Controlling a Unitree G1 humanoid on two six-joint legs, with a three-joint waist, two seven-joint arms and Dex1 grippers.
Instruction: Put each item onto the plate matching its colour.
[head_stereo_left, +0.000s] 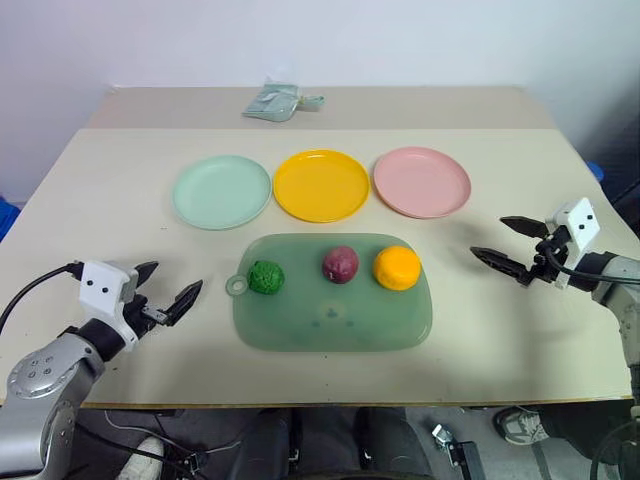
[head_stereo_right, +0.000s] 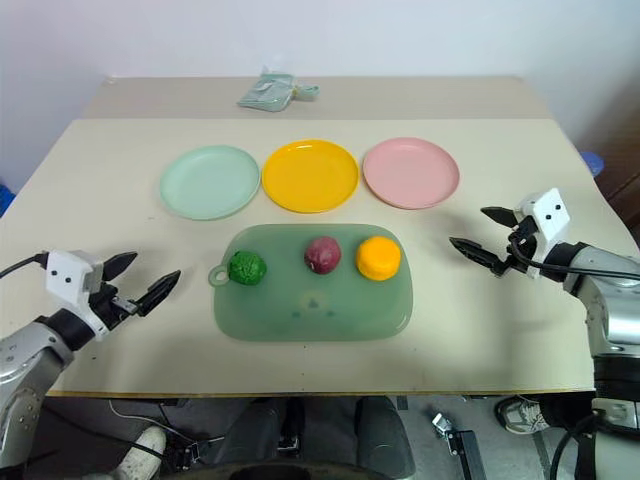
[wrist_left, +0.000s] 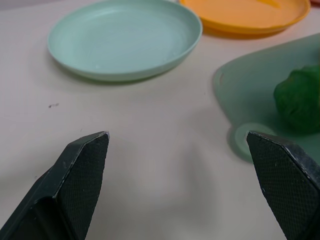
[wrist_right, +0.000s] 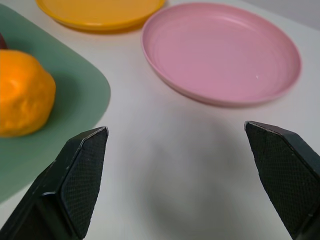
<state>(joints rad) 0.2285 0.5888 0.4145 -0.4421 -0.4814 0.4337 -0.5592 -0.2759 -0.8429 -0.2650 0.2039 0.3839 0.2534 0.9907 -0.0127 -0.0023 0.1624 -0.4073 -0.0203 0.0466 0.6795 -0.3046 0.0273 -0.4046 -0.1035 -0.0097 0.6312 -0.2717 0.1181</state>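
Three toy foods sit in a row on the sage green tray (head_stereo_left: 300, 325): the green ball (head_stereo_left: 266, 277) nearest the tray's loop handle, the purple ball (head_stereo_left: 340, 264) in the middle, the orange ball (head_stereo_left: 397, 267) at the far end. None is on a plate yet. Beyond the tray, three plates lie side by side and bare: the mint plate (head_stereo_left: 221, 191), the yellow plate (head_stereo_left: 321, 185) and the pink plate (head_stereo_left: 421, 181). Farther back, near the table's far edge, lies a pale packet (head_stereo_left: 274, 101).

Both arms hover off the tray's ends, holding nothing. The left gripper (head_stereo_left: 168, 290) hangs over the table (head_stereo_left: 500, 340) just beside the handle, fingers spread wide, aimed toward the green ball. The right gripper (head_stereo_left: 505, 245) hangs near the orange ball's end, fingers also wide apart.

By the look of it, the sorting has not begun and the first pick is still to come. The next move likely calls for one gripper to reach in over the tray, drop around its nearest ball, close gently so the round toy does not roll, and carry it to the matching plate behind.
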